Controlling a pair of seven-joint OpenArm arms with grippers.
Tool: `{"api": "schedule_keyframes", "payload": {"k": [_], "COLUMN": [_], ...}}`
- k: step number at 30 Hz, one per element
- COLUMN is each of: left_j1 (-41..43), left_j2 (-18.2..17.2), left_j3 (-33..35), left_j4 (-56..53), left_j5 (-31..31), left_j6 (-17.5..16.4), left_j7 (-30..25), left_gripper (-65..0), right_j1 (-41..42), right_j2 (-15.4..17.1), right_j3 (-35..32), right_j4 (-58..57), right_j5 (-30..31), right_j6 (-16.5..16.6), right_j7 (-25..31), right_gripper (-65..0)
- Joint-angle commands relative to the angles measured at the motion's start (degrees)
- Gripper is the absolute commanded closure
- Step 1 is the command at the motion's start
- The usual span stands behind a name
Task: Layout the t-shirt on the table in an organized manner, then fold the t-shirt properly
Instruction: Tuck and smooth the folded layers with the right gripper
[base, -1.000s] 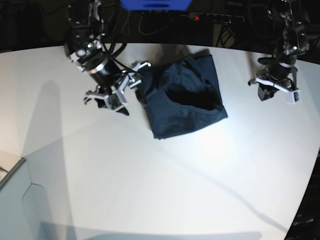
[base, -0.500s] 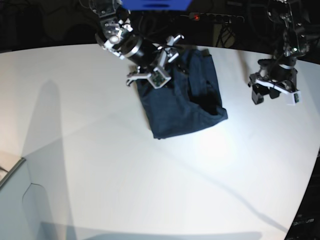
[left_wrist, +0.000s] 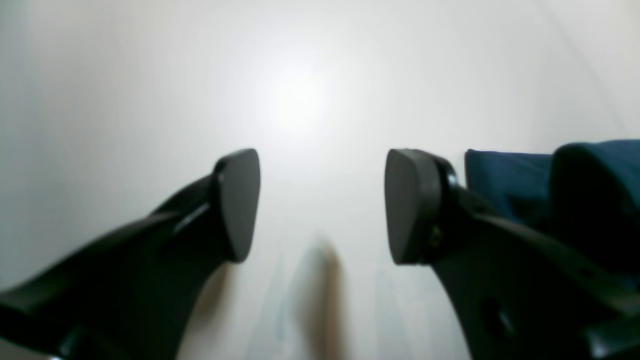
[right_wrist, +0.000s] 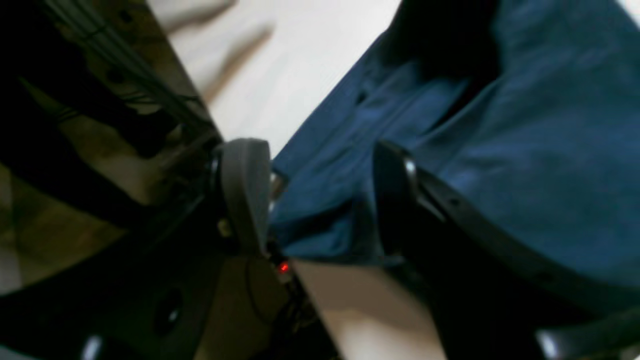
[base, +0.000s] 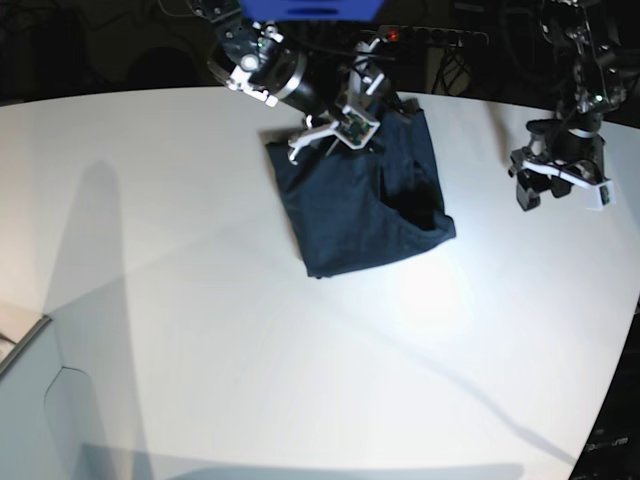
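Both jaws wide open and empty, right gripper (base: 345, 110) over folded t-shirt (base: 360, 205), no readable writing

1. Worktop (base: 300, 360): large, glossy white, curved far edge, bright glare patch right of centre.
2. Lying directly on it: one dark navy t-shirt (base: 360, 205), folded into a rumpled bundle, toward 12 o'clock, near the far edge.

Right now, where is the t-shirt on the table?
In the base view the t-shirt lies bunched near the far edge of the table, right of centre, with the right gripper over its far end and the left gripper apart on its right.
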Motion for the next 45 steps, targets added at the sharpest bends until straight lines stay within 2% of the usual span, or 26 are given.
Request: {"api": "schedule_keyframes", "payload": {"k": [1,11,17,22,29,35,45], "left_j1": [-0.36,-0.18,0.08,1.23,1.23,1.23,0.79], "left_j2": [-0.67,-1.02,-0.75,-1.1,-1.1,-1.1,-1.1], "left_j3": [-0.26,-0.43,-3.86,-3.86,-3.86,-3.86,-3.86], "left_j4": [0.84,0.84,0.84,1.2,0.84,0.84,0.84], "left_j5": [-0.61,-0.61,-0.61,-0.61,-0.61,-0.61,-0.43], "left_j6": [-0.45,-0.45,-0.54,-0.54,-0.54,-0.54,-0.54], "left_j7": [-1.27,-1.27,-1.27,-1.27,-1.27,-1.27,-1.27], "left_gripper": [-38.5,-38.6,-38.6,-38.6,-38.6,-38.6,-38.6], "right_j1": [-0.12,0.41,3.22,5.77,11.04,14.21,15.7], "right_j2": [-0.38,-0.9,-3.36,-4.86,-4.77,-4.86,-4.95], "right_j3": [-0.18,-0.53,-0.53,-0.36,0.17,3.33,4.39], "right_j4": [1.52,2.14,-1.03,-5.95,-11.49,-13.6,-15.09], "right_j5": [0.76,0.85,0.85,0.85,0.85,0.85,0.76], "right_j6": [0.03,0.03,0.03,0.03,0.03,-0.06,-0.06], "right_j7": [1.52,1.52,1.52,1.52,1.43,1.43,1.43], "right_gripper": [-32.9,-32.9,-33.0,-33.0,-33.0,-33.0,-33.1]}}
